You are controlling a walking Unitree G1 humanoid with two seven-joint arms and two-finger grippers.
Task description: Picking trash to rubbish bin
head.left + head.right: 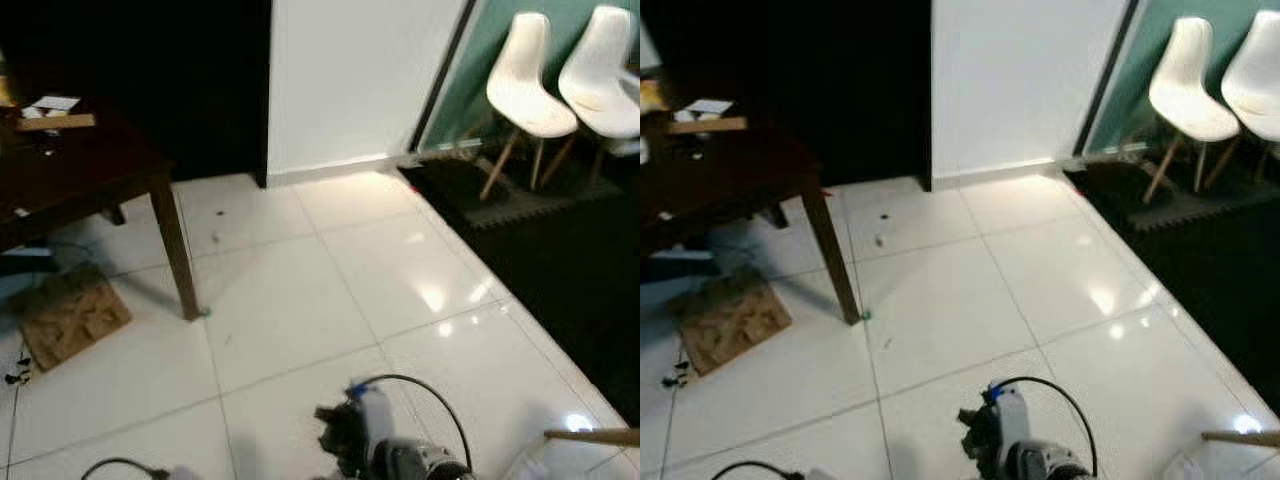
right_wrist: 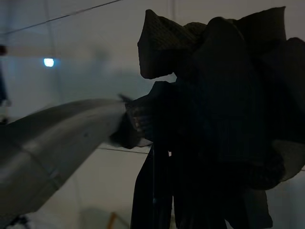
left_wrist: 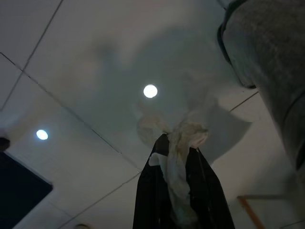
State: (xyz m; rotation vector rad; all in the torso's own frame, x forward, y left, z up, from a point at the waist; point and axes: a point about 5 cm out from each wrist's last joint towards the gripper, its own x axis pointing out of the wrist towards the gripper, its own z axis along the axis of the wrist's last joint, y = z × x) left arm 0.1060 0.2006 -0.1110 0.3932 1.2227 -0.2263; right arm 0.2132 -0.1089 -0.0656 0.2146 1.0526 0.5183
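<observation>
left gripper (image 3: 183,191) clamps pale crumpled wrapper (image 3: 178,157), long axis along fingers | right gripper (image 2: 190,157) grasps dark crumpled trash (image 2: 224,86)

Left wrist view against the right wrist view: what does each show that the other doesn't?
Left wrist: the left gripper shut on a pale crumpled plastic scrap, with ceiling lights reflected in the floor. Right wrist: the right gripper shut on a dark crumpled wrapper, beside a silver arm. Both share the glossy white tiled floor.
</observation>
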